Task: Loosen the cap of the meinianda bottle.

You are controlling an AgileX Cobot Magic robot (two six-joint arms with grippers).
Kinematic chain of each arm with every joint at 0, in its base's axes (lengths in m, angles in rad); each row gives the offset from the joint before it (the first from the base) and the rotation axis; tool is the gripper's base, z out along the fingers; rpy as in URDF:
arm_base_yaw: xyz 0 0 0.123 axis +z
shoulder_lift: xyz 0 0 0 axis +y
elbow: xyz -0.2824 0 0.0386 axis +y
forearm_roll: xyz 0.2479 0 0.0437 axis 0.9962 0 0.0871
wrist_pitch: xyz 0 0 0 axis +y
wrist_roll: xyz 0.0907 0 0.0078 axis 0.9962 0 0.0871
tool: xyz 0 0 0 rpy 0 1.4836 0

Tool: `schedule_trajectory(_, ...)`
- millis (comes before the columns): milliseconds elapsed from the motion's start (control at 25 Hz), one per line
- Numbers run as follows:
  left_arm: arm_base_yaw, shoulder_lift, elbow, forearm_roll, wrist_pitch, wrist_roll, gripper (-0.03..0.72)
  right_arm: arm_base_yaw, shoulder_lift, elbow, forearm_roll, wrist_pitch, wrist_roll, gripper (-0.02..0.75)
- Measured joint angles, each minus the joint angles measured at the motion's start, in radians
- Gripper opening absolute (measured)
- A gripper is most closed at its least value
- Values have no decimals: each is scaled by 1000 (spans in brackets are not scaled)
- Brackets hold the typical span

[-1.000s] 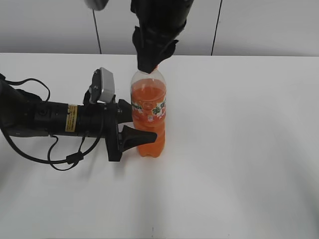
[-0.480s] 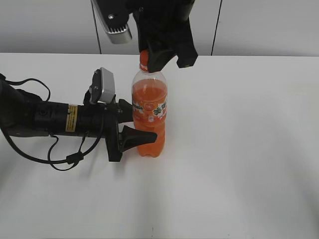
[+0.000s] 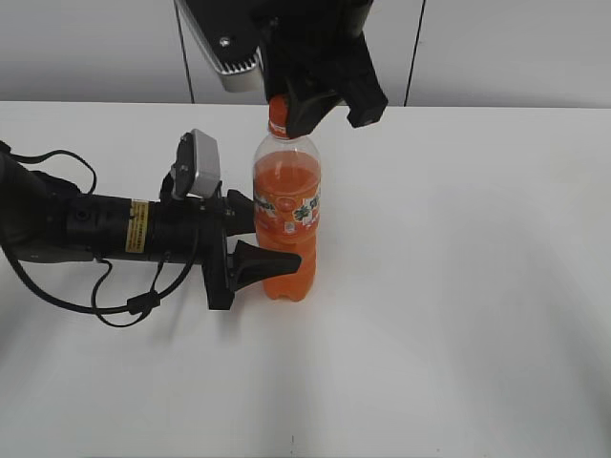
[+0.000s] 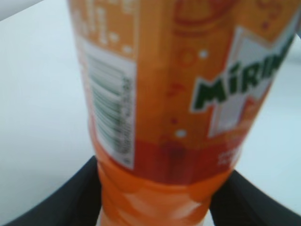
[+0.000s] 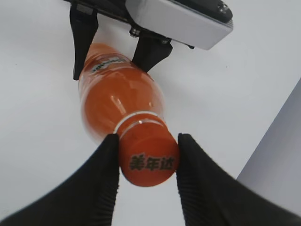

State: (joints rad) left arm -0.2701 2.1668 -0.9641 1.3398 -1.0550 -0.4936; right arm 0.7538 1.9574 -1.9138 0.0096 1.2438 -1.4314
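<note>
Fingers [image 5: 107, 174] of the right gripper [image 5: 146, 172] pressed against both sides of the cap [image 5: 148, 157], apparently gripping it. Below the cap, the left gripper [image 3: 256, 239] clamped the upright meinianda bottle [image 3: 285, 215] on the white table [image 3: 458, 286].

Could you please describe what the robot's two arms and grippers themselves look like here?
Both are black. The left arm is a thick cylinder with a yellow label band and loose black cables looping beneath it; a light grey camera box sits near the wrist. The left gripper has flat, pointed black fingers. The right gripper has black fingers, and a silver-grey camera housing beside it.
</note>
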Motion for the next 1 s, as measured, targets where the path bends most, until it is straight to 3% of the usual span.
schedule_trajectory(400,0,0,0,3,0,0,406,0,0,0,1,0,22,288)
schedule_trajectory(680,0,0,0,3,1,-4,405,0,0,0,-2,-13,46,428)
schedule_trajectory(1000,0,0,0,3,2,-4,405,0,-32,0,39,-13,101,451)
